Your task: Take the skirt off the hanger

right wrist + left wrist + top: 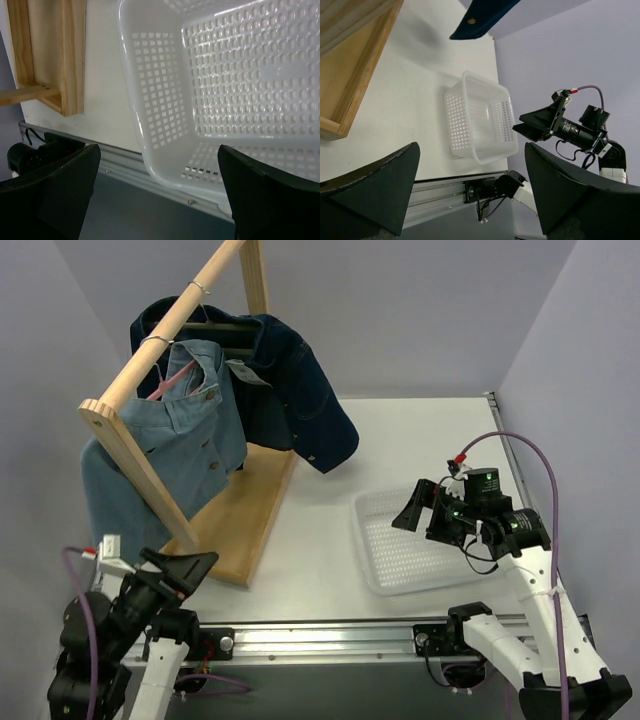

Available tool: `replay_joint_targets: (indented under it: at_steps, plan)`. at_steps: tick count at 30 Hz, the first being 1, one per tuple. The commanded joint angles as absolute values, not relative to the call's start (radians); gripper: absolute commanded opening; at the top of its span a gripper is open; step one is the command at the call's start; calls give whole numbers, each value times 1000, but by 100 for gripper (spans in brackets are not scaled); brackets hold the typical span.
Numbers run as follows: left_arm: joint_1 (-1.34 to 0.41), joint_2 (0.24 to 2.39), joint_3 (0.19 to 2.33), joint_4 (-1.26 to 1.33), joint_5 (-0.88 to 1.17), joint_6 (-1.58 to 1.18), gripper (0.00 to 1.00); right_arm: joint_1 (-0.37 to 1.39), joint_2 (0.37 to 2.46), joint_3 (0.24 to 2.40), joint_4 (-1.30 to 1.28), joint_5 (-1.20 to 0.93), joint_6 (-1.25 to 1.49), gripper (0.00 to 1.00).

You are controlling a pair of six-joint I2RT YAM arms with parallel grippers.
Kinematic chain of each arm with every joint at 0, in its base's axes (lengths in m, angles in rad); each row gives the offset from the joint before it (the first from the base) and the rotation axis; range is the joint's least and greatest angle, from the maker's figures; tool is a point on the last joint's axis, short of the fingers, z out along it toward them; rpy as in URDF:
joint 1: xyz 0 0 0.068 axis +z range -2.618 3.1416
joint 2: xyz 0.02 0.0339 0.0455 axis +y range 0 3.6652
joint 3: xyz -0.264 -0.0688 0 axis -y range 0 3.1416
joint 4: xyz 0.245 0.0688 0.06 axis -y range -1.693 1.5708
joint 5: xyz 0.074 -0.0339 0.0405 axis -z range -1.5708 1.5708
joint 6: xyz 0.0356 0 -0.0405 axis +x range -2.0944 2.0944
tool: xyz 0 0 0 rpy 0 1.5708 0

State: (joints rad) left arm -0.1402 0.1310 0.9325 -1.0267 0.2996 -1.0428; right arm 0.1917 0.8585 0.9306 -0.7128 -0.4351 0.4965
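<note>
**Both grippers wide open and empty, skirt on the rack**

Overhead view: only here does the skirt (190,435) show. It is light-blue denim with a buttoned front and hangs from a pink hanger (163,386) on the sloping wooden rail (160,335) of a rack. A dark-blue denim jacket (290,390) hangs just behind it on the same rail. The rack's flat plywood base (240,520) sits on the white table (400,430). The left gripper (185,568) is raised at the near left corner, beside the base's front edge and below the skirt's hem, its black fingers spread and holding nothing. The right arm is bent at the elbow. The right gripper (412,528) hovers over a white plastic basket (365,550), jaws apart and empty.

Left wrist view: the camera is rolled on its side. Its two dark, wedge-shaped fingers (370,192) frame the lower corners, far apart, with nothing between them. Past them are the basket, its walls pierced with a grid of small holes, the open right gripper, and a dark denim edge with a brass stud at the top.

Right wrist view: the fingers (270,195) are equally wide and empty. The camera looks down into the glossy, perforated basket, with a corner of the pale wooden base to its left and the metal mounting rail (125,167) below.
</note>
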Motion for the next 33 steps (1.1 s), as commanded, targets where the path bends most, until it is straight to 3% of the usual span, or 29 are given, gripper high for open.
replay_joint_targets:
  at_steps: [1,4,9,15,17,24,33]
  plan:
    - [-141,60,1011,-1164,218,-1115,95,201,858,1084,-856,-496,497,100]
    - [-155,22,1014,-1221,179,-1150,100,202,883,1178,-916,-506,476,100]
    - [-189,72,996,-1324,192,-1122,100,202,972,1216,-946,-546,459,100]
    - [-222,293,1066,-1374,170,-913,100,212,1046,1250,-706,-689,534,100]
    - [-224,387,1083,-1379,182,-847,93,253,1089,1291,-596,-684,568,100]
    - [-222,662,1342,-1459,143,-603,91,448,1400,1623,-508,-494,516,100]
    - [-224,610,1400,-1419,129,-595,91,685,1733,2118,-574,-463,442,100]
